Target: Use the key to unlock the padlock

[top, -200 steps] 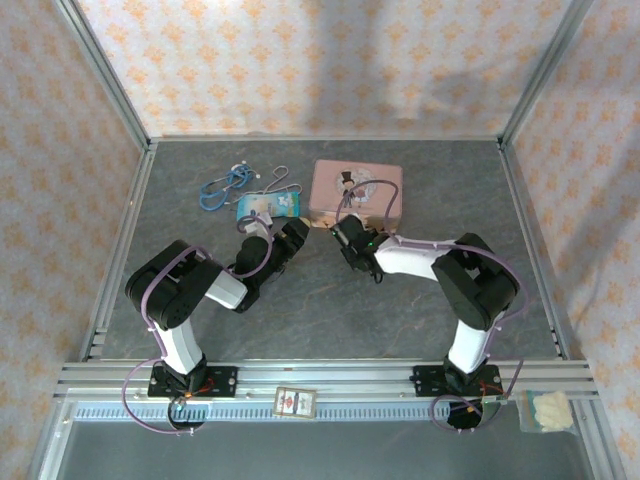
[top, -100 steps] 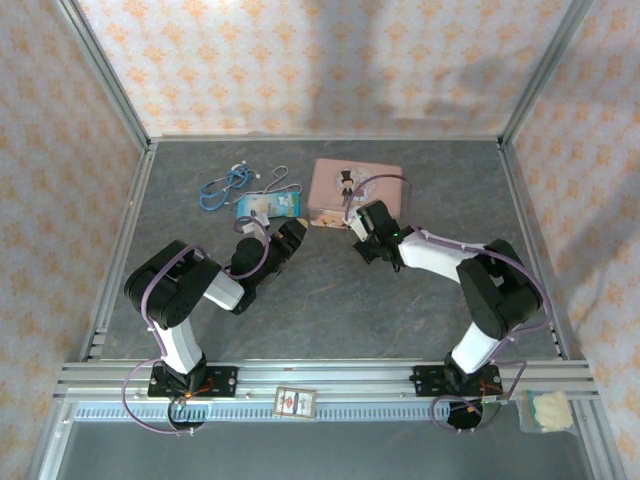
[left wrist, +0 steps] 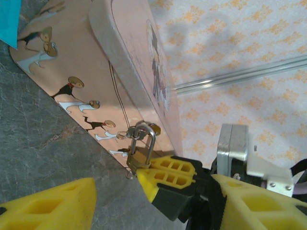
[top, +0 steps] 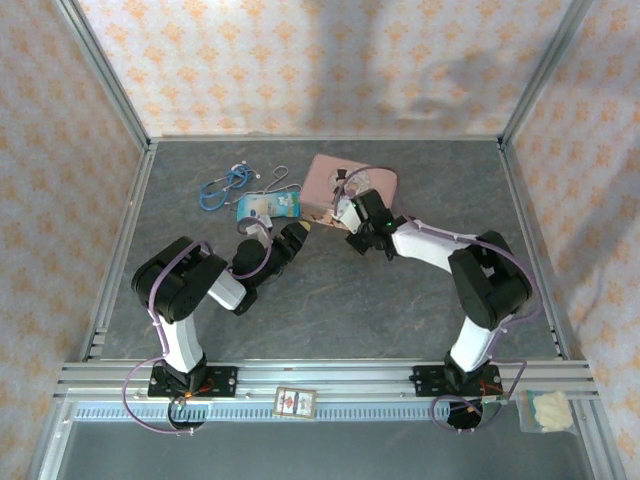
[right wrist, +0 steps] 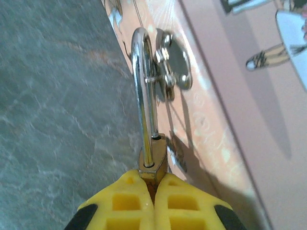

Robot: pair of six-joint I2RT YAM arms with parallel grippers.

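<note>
Right gripper (right wrist: 154,187) clamped on the padlock (right wrist: 152,165), yellow honeycomb-moulded fingers pinched tight around its small, angular brass body. Thin, rounded silver shackle (right wrist: 143,96) threaded through the shiny metal hasp ring (right wrist: 169,67) of the pink tin (top: 352,183), at the tin's 6 o'clock side in the top view. Smooth printed tin wall with little drawn figures and a rounded lid edge, above the grey marbled table (top: 400,300). Left gripper (top: 296,233) at 8 o'clock of the padlock, near but apart, chunky yellow fingers spread wide.
</note>
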